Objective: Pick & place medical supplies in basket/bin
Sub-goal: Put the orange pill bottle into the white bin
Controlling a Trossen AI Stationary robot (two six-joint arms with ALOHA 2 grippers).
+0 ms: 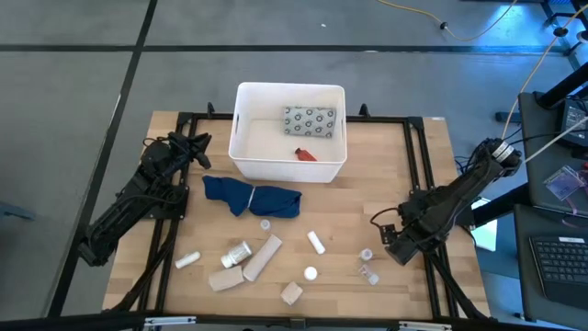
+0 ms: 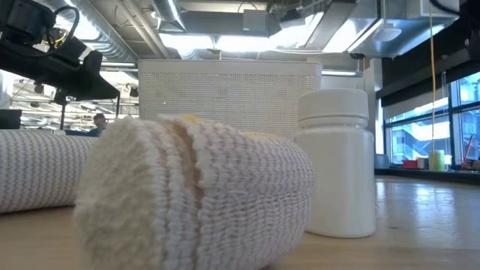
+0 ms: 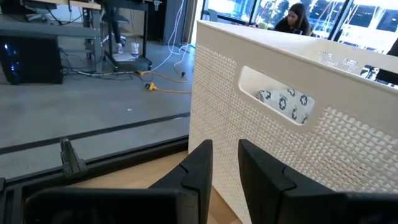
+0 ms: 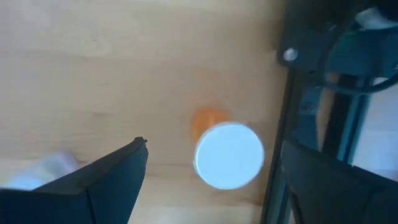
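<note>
The white bin (image 1: 241,147) stands at the table's far middle, with a grey dotted packet (image 1: 310,120) and an orange item (image 1: 305,154) inside. Beige bandage rolls (image 1: 264,256), blocks (image 1: 291,292) and white vials (image 1: 316,242) lie on the near part of the table. My right gripper (image 1: 390,243) is open, pointing down over a white-capped orange vial (image 4: 228,155), which stands upright between its fingers and apart from both. The vial is hidden in the high view (image 1: 367,255). My left gripper (image 3: 225,155) waits by the bin's left wall (image 3: 249,143), fingers a narrow gap apart, empty.
A dark blue cloth (image 1: 253,196) lies just near of the bin. A clear vial (image 1: 369,273) lies beside the right gripper. A black frame rail (image 1: 424,175) runs along the table's right side. In the low view a bandage roll (image 2: 195,199) and a white bottle (image 2: 337,165) stand close.
</note>
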